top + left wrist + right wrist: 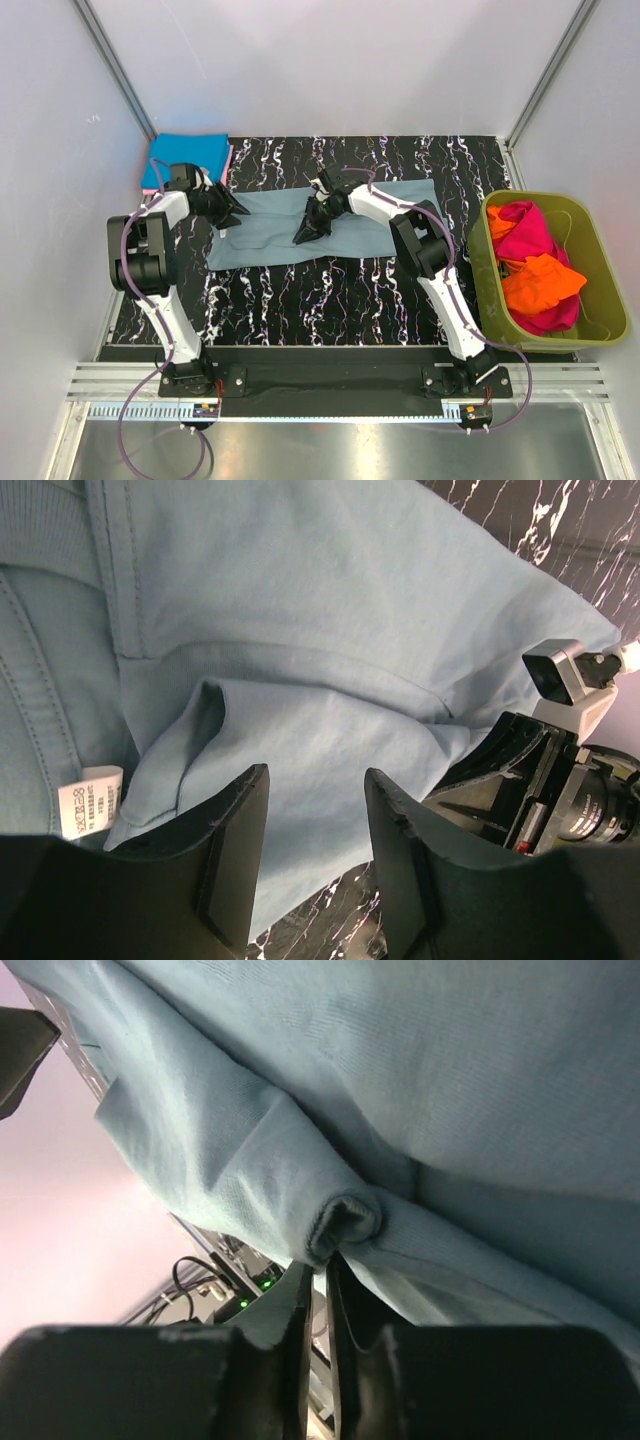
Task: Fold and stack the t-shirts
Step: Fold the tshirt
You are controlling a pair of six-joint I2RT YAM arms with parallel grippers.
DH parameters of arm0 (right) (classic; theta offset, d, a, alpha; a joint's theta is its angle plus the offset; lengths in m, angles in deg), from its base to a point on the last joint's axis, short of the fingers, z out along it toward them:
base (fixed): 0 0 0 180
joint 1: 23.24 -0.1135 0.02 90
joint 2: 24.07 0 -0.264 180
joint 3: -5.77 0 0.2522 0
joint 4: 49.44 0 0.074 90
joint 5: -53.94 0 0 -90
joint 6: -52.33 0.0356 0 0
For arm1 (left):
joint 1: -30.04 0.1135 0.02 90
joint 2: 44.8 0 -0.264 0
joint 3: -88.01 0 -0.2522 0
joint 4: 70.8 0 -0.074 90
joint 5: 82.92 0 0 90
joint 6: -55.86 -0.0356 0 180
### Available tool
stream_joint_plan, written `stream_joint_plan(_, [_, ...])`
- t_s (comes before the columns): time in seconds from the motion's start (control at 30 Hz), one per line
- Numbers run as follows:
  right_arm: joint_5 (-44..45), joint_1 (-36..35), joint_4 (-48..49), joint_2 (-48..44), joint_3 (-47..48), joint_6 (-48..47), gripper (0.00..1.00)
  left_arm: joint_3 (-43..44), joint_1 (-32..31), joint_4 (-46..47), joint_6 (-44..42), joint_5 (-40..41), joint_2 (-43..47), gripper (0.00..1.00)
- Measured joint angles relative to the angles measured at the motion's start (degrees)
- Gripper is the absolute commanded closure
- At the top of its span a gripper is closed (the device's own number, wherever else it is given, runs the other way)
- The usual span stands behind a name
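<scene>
Black marbled tabletop (300, 290) between pale walls (330, 60)

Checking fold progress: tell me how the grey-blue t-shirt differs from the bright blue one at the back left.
The grey-blue t-shirt lies spread across the black mat; the bright blue t-shirt sits folded square at its far-left corner. The right claw pinches a fold of the grey-blue t-shirt, the left claw hangs open over it; neither holds the bright blue t-shirt. Both are plain single-colour cloth.
</scene>
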Motion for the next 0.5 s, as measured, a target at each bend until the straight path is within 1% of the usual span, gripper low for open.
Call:
stream_joint_plan(0.1, [-0.1, -0.1, 0.3, 0.0, -0.1, 1.5, 0.89, 0.3, 0.0, 0.3, 0.1, 0.0, -0.8, 0.53])
stream_joint_plan(0.27, [-1.6, -0.1, 0.8, -0.4, -2.0, 4.7, 0.98, 0.3, 0.0, 0.3, 0.1, 0.0, -2.3, 0.53])
stream_joint_plan(0.5, [-3.2, 0.6, 2.0, -3.6, -7.3, 8.2, 1.0, 0.3, 0.0, 0.3, -0.1, 0.0, -2.4, 0.52])
